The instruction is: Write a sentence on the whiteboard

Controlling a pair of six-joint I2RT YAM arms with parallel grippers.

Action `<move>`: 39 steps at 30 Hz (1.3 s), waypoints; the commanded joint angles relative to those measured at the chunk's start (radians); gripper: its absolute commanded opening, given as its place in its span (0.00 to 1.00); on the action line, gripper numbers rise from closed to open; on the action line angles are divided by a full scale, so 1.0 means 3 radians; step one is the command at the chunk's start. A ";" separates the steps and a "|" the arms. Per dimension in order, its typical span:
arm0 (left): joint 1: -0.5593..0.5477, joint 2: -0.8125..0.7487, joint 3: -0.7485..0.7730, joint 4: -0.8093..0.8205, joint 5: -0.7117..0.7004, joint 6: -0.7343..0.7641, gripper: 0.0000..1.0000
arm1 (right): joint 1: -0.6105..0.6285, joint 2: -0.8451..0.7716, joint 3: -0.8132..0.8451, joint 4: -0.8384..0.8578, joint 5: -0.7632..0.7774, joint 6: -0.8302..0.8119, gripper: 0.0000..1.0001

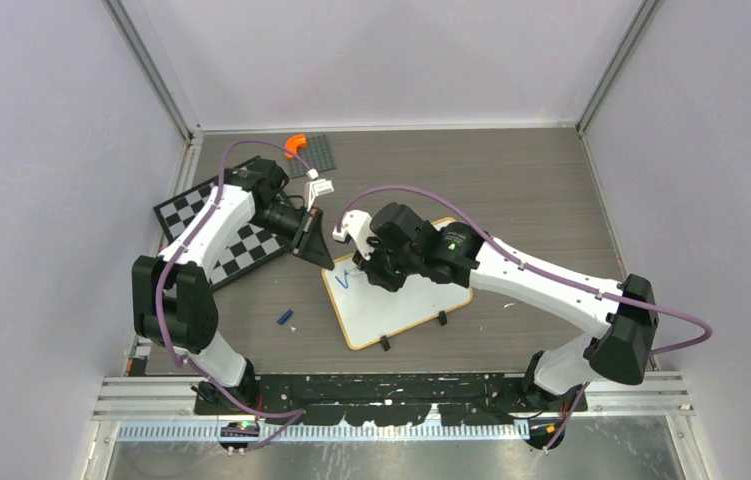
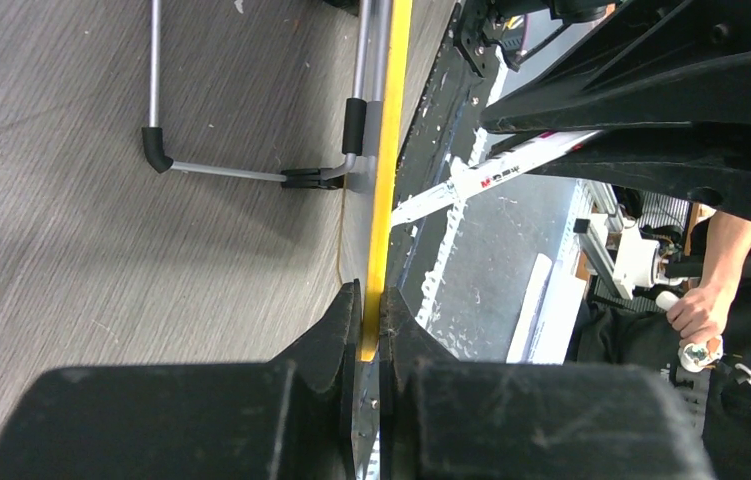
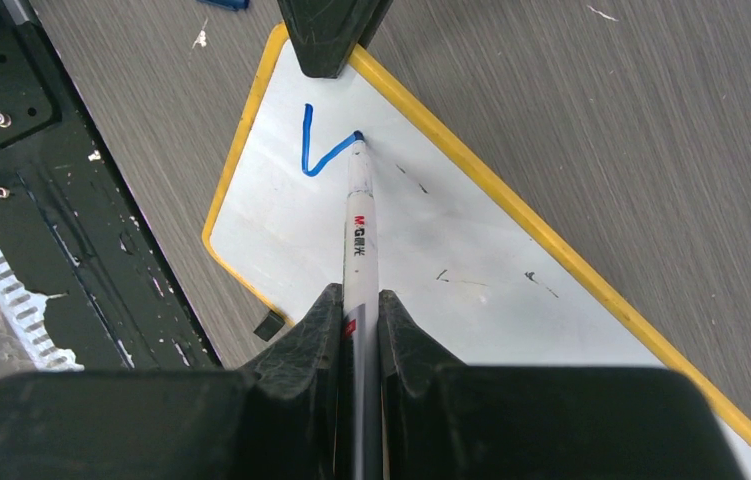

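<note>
The whiteboard (image 1: 406, 305), white with a yellow rim, stands propped up on the table between the arms. My left gripper (image 1: 317, 246) is shut on the rim at the board's far-left corner; the left wrist view shows the yellow rim (image 2: 388, 150) pinched between the jaws of my left gripper (image 2: 371, 300). My right gripper (image 3: 359, 300) is shut on a white marker (image 3: 359, 225), its tip touching the whiteboard (image 3: 471, 240). Of the sentence, only a blue V-shaped stroke (image 3: 319, 150) shows near the gripped corner; it also appears in the top view (image 1: 344, 281).
A checkered board (image 1: 221, 238) lies under the left arm. A grey studded plate (image 1: 317, 155) and an orange piece (image 1: 296, 144) sit at the back. A blue cap (image 1: 284, 317) lies left of the whiteboard. A black rail (image 1: 401, 385) runs along the near edge.
</note>
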 commanded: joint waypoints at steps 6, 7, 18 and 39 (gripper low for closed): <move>0.0006 0.0014 -0.0005 -0.0030 0.0038 -0.0013 0.00 | -0.0019 -0.0164 -0.0197 -0.0077 -0.0024 0.0027 0.00; 0.0006 0.0016 -0.0001 -0.0030 0.0038 -0.0014 0.00 | -0.0016 -0.0164 -0.0205 -0.0080 -0.0032 0.0030 0.00; 0.0006 0.0024 -0.0018 -0.0023 0.0037 -0.0008 0.00 | -0.0023 -0.0143 -0.0154 -0.0070 0.0005 0.0001 0.00; 0.0001 0.0025 -0.0018 -0.0028 0.0033 0.0001 0.00 | -0.0159 -0.0171 0.0195 -0.0160 0.0010 -0.0059 0.00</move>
